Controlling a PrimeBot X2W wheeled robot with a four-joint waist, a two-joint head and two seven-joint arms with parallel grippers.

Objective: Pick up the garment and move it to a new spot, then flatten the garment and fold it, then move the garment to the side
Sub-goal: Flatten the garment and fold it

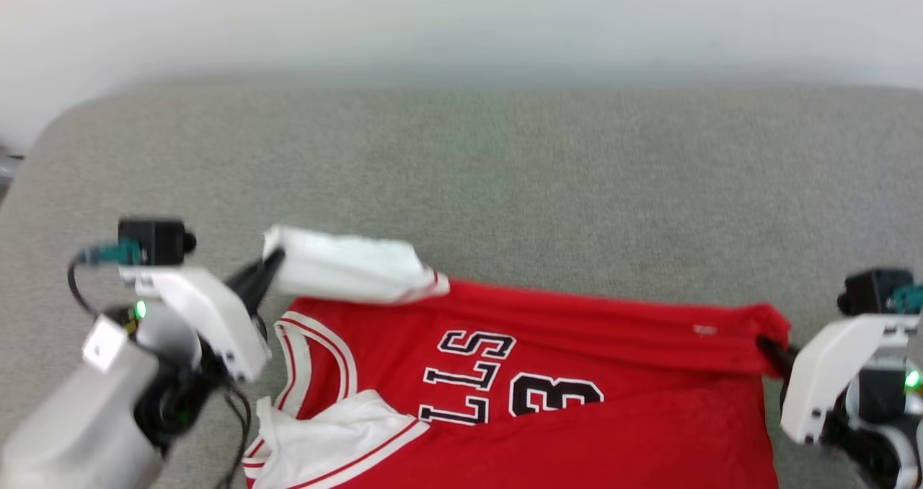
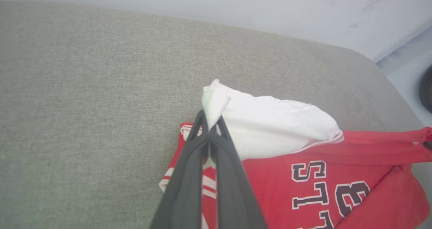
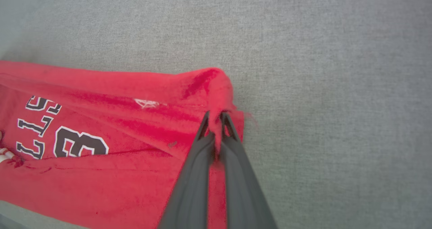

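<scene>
The garment (image 1: 577, 402) lies on the grey cloth surface (image 1: 505, 172), one edge stretched between the left tool (image 1: 270, 265), clamped on its white sleeve (image 1: 346, 265), and the right tool (image 1: 768, 346), clamped on a red corner, probably ready for folding.

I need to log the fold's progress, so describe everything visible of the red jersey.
The jersey is soft red fabric with white short sleeves, red-and-white striped trim, and black, white-edged lettering and a number. It lies partly folded on the gray cloth surface, with its far edge stretched between two grips. The left fingers are shut on a white sleeve. The right fingers are shut on the red corner at the opposite end.
</scene>
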